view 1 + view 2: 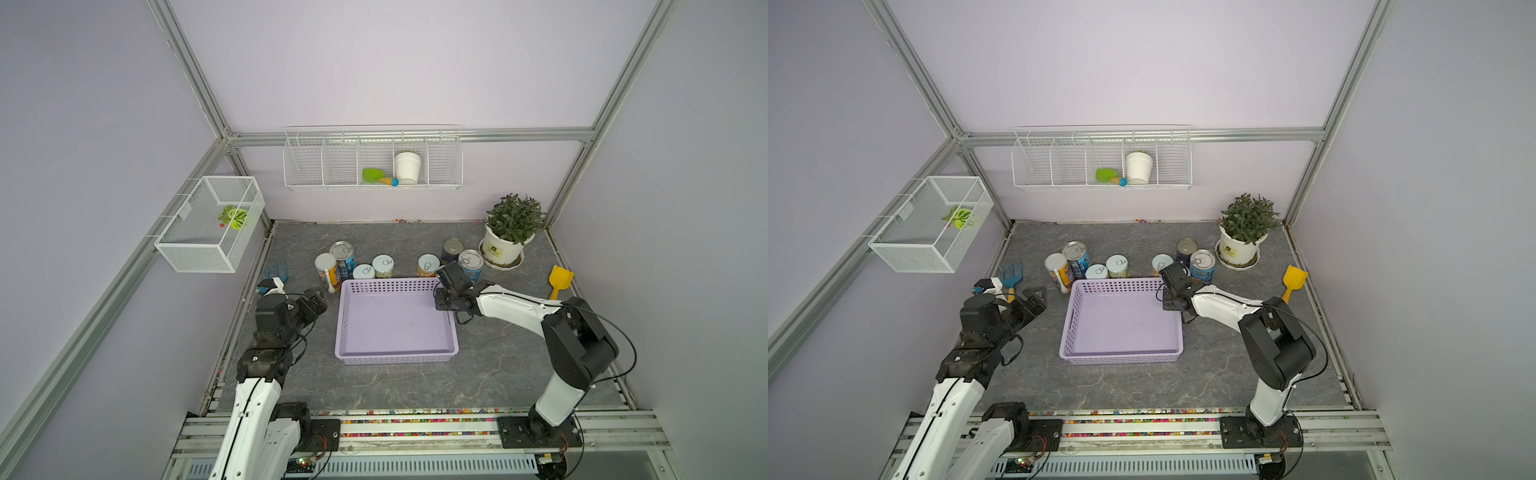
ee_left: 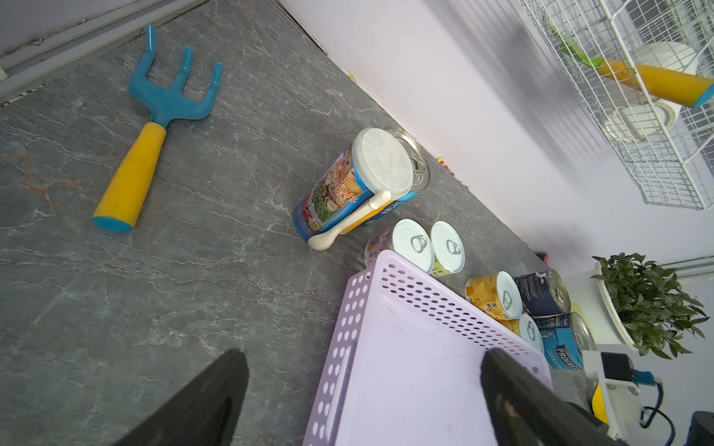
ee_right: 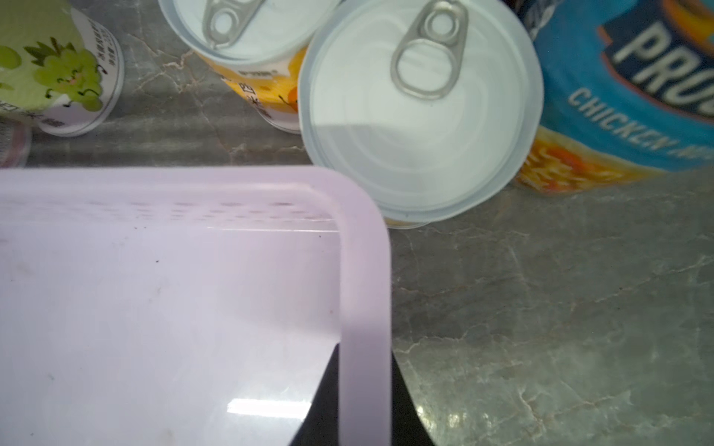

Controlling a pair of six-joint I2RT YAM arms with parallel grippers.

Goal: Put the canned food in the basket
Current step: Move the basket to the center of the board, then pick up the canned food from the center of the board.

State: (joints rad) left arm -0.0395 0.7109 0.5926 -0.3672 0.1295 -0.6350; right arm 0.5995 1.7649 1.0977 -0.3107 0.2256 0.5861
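– Lilac plastic basket [image 1: 397, 356]: where does it sit?
– Flat in the middle of the bench [image 1: 415, 386], with nothing inside it.
– And the canned food [image 1: 363, 271]?
– All of it stands upright on the bench, in a loose row between the basket's far wall and the bench's far edge. Toward the left edge, a tall white-capped can [image 1: 326, 268] with a white spoon [image 2: 347, 224] against its side touches a silver-topped blue can [image 1: 343, 254]. Next along are two short ones, one of them a green-label can [image 1: 383, 266]. Toward the far right corner, near a potted plant [image 1: 513, 232], come a yellow-label can [image 1: 429, 265], a dark blue can [image 1: 452, 248] and a Progresso can [image 1: 470, 262].
– That makes seven.
– The right wrist view shows an eighth, a white-topped can [image 3: 421, 112], just beside the basket's far right corner. The arm covers it in both top views.
– Right gripper [image 3: 365, 394]?
– It is clamped on the basket's right wall near that corner, one finger inside and one outside.
– Left gripper [image 2: 363, 353]?
– Its jaws are spread wide and hold nothing. It hovers by the basket's far left corner, near a blue rake [image 2: 170, 96] at the bench's left edge.
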